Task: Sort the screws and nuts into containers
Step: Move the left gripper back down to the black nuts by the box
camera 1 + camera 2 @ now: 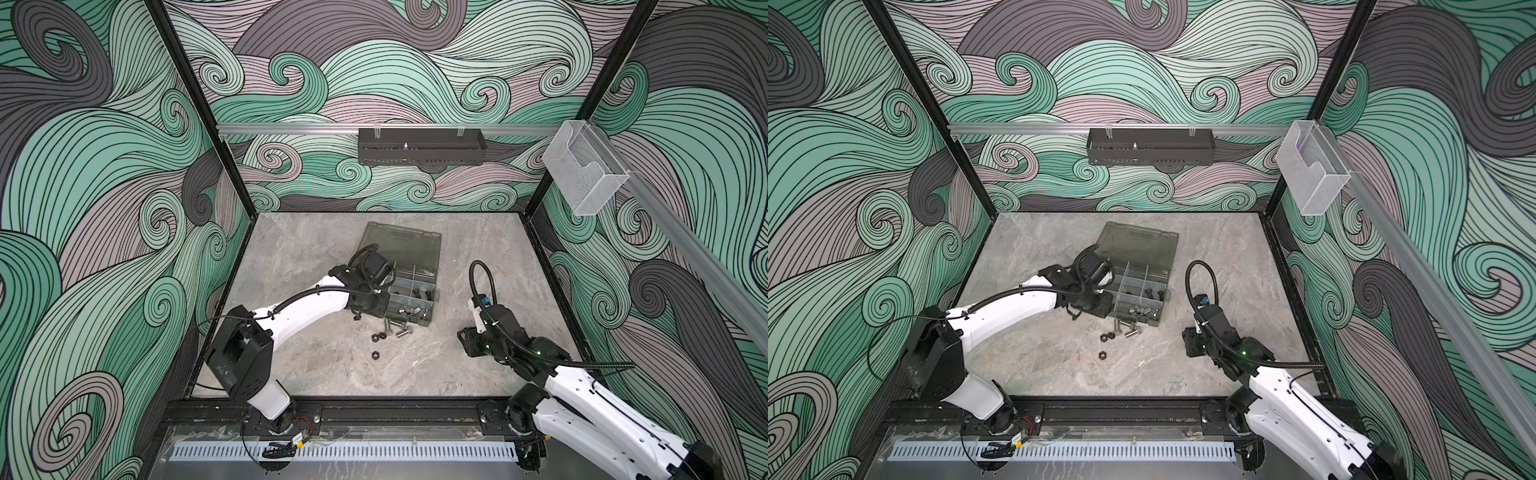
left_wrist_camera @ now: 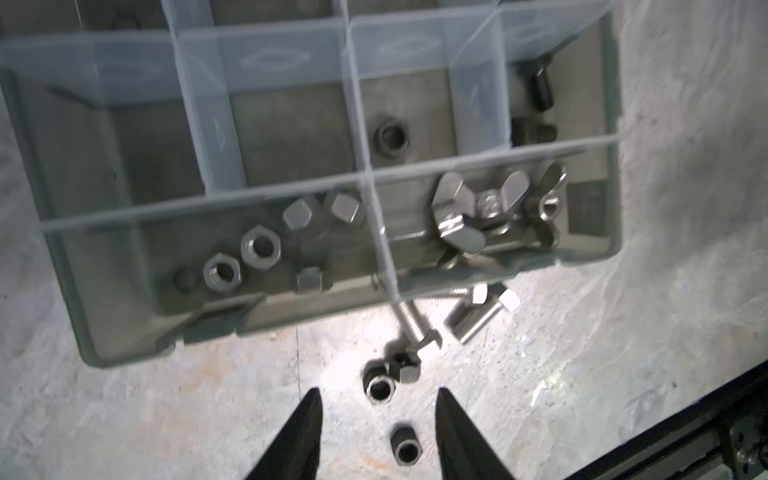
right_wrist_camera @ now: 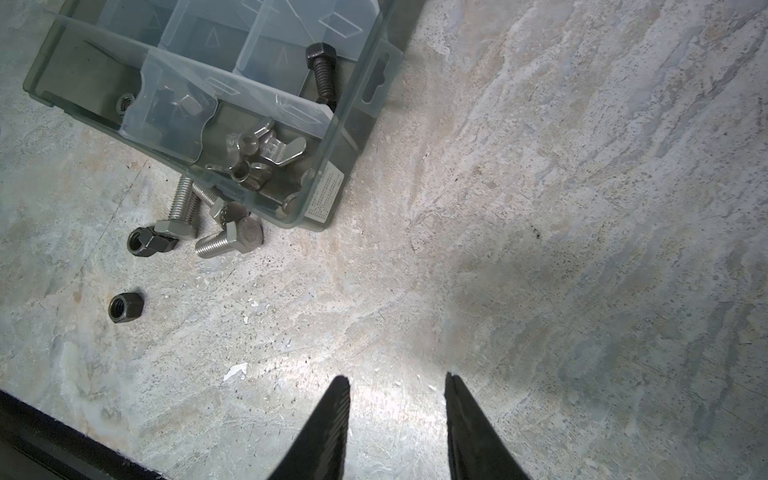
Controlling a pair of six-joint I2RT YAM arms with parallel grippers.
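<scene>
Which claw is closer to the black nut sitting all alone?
Left. The left gripper hangs close by the lone black nut; the right gripper is well off across the table.

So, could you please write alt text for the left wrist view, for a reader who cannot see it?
The open left gripper points at three black nuts on the table. Beyond them, silver screws lie beside a grey organiser case whose cells hold silver hex nuts and wing nuts.

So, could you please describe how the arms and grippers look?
The left arm and right arm have white shells, black joints and a black corrugated cable each. The left gripper and right gripper end in black pointed fingers. A green light glows on the right arm.
</scene>
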